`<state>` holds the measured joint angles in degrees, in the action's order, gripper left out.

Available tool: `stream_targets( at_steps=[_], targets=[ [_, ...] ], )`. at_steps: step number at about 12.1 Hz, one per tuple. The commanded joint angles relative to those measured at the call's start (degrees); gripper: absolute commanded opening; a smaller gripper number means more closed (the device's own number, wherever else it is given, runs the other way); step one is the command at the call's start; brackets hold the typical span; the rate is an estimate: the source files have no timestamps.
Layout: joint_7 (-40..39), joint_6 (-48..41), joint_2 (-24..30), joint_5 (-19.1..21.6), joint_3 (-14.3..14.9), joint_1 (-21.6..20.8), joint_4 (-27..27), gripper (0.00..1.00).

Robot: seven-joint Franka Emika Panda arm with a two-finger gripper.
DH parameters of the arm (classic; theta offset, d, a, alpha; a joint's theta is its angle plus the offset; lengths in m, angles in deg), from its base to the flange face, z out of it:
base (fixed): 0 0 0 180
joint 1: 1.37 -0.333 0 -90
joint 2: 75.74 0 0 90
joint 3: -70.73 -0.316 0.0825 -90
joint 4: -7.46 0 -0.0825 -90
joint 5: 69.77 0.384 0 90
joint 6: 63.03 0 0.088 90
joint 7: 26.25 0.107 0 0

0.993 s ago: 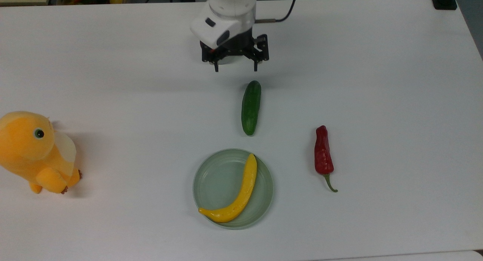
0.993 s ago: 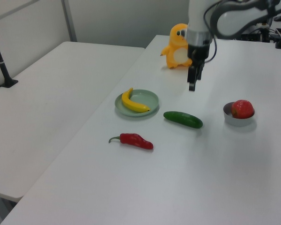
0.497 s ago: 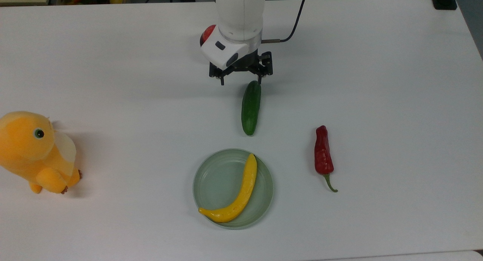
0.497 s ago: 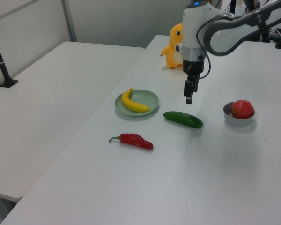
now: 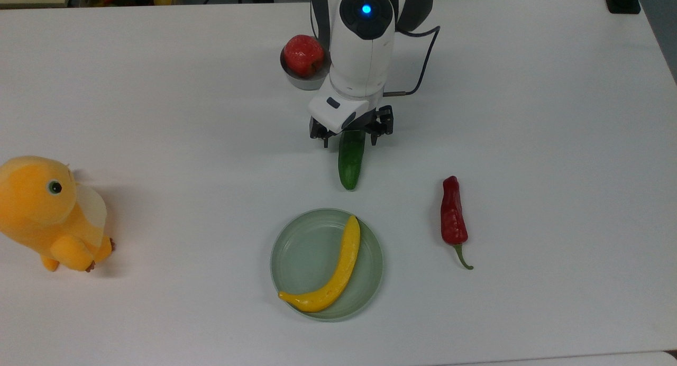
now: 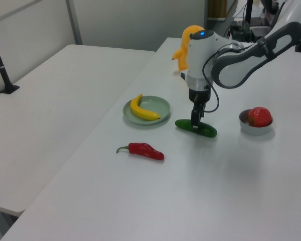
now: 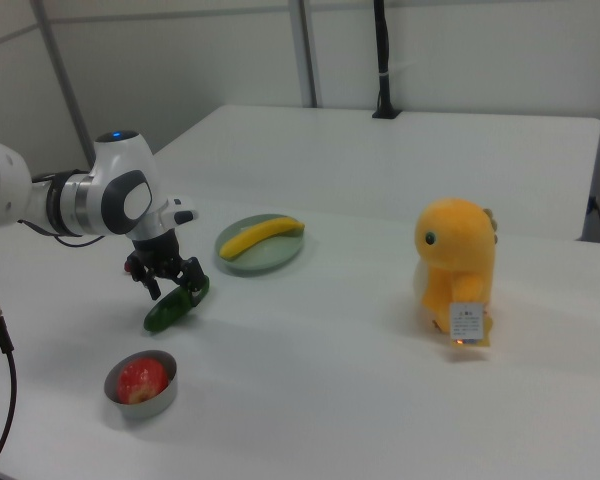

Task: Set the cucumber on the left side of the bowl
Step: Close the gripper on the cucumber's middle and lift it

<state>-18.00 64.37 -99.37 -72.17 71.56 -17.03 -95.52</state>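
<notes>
A: What is the arm doing?

B: The gripper (image 5: 350,138) is spread wide over the cucumber (image 5: 351,163) on the surface (image 5: 529,117), not squeezing yet. I think it must go lower, then pinch.

A: What holds what?

B: The bowl (image 5: 301,81) holds an apple (image 5: 303,55). The plate (image 5: 301,255) holds a banana (image 5: 330,281).

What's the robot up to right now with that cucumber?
Gripper open, fingers straddling the cucumber near its middle. Cucumber flat on the table, not yet gripped. Bowl with an apple behind the arm; nothing blocking.
</notes>
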Motion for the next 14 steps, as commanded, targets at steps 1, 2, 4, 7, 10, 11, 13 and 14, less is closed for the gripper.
stream_targets(
  at_steps=[1,2,4,7,10,11,13,14],
  targets=[
    [1.2,0.9,-0.4,-4.3,0.3,-1.0,-0.5,0.63],
    [1.2,1.0,-0.8,-4.7,0.3,-1.0,-0.6,0.36],
    [1.2,1.0,-0.8,-4.7,0.3,-1.0,-0.6,0.25],
    [1.3,0.9,-0.7,-4.7,0.3,-1.0,-0.4,0.25],
    [1.3,0.3,2.1,-4.4,0.3,-0.3,-0.6,0.26],
    [1.3,-0.2,4.3,-4.1,0.3,0.0,-1.2,0.27],
    [1.4,-2.4,9.6,-3.6,0.3,0.1,-5.1,0.27],
    [1.4,-4.2,12.6,-3.1,0.3,-0.3,-8.4,0.27]
  ],
)
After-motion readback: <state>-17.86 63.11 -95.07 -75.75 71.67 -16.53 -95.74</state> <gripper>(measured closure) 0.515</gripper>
